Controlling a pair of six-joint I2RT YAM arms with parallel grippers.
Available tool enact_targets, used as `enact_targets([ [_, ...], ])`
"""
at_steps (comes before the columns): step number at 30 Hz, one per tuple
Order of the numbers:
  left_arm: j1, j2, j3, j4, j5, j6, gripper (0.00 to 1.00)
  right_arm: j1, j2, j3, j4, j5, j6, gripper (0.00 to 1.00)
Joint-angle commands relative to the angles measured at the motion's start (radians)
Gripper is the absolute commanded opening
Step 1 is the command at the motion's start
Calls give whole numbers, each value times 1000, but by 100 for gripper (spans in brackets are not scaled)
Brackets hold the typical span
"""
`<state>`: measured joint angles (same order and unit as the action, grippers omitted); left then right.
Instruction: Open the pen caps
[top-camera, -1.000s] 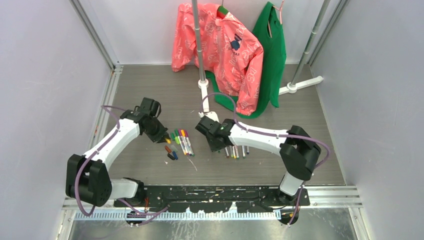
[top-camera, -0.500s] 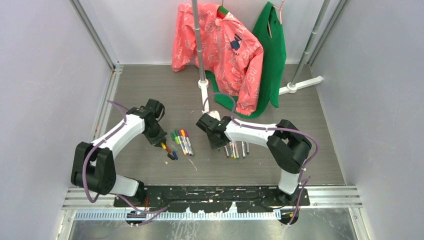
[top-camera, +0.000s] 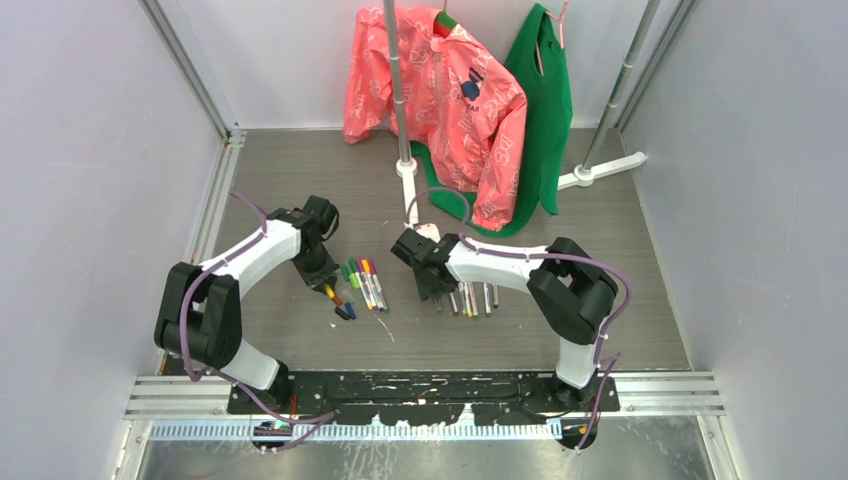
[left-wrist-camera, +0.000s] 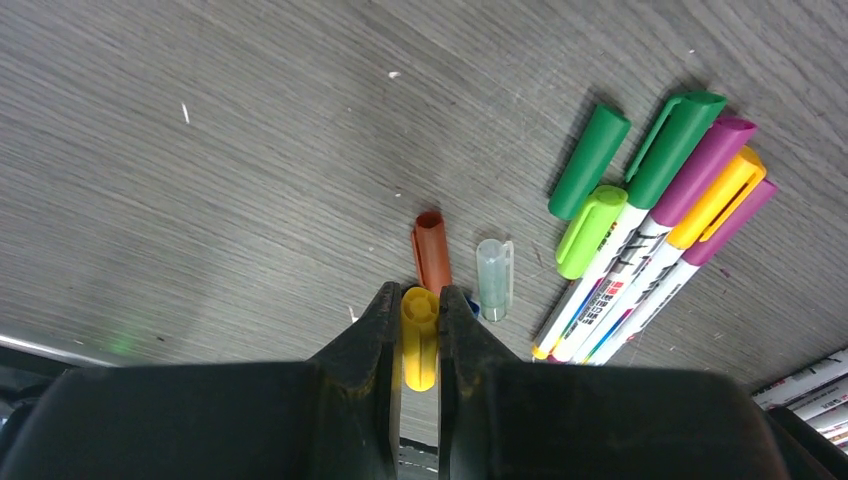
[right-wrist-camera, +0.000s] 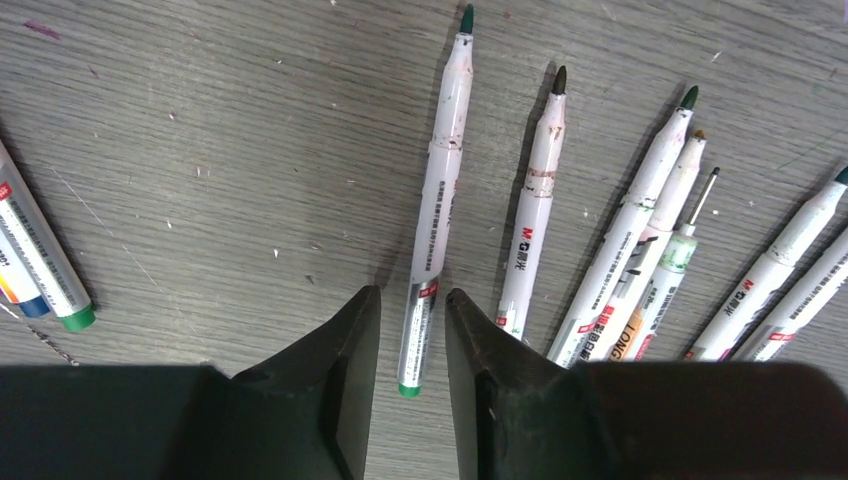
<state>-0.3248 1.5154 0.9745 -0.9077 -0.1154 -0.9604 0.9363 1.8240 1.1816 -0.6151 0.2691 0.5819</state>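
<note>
- The table is grey wood-grain board flecked with pale crumbs, and pale lilac walls close it in.
- At the far side a coral jacket and a green garment hang beside a metal pole.
- The loose pen caps lie left of centre on the table. In the left wrist view a rust-orange cap and a clear cap lie side by side just past the fingertips. A dark green cap and a lime cap lie further right.
- Beside the lime cap, four capped pens lie bundled together. Their barrels are whitish with printed labels, and their caps are green, purple, yellow and purple.
- Right of centre, the uncapped pens fan out on the table with their whitish barrels apart and their dark tips pointing away from the right wrist camera.
- The left arm reaches in from the left with a bent elbow and the wrist angled down at the table. The left gripper is clamped on a yellow cap, which sits lengthwise between the two fingers.
- The right arm stretches leftward from its base toward the centre. The right gripper is only narrowly parted. Its fingers stand either side of the green-ended tail of one uncapped pen lying on the table, with a thin gap on each side.
</note>
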Motion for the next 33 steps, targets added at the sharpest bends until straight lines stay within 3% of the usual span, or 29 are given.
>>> enact_targets([
  [1, -5, 18, 47, -1, -39, 12, 11, -1, -21, 59, -24, 36, -9, 37],
  [15, -5, 96, 80, 11, -56, 13, 16, 26, 44, 221, -58, -62, -49, 41],
  [23, -5, 119, 89, 23, -51, 8, 29, 46, 114, 290, -59, -104, -63, 42],
  [33, -5, 109, 95, 19, -51, -6, 30, 67, 159, 362, -74, -119, -63, 42],
])
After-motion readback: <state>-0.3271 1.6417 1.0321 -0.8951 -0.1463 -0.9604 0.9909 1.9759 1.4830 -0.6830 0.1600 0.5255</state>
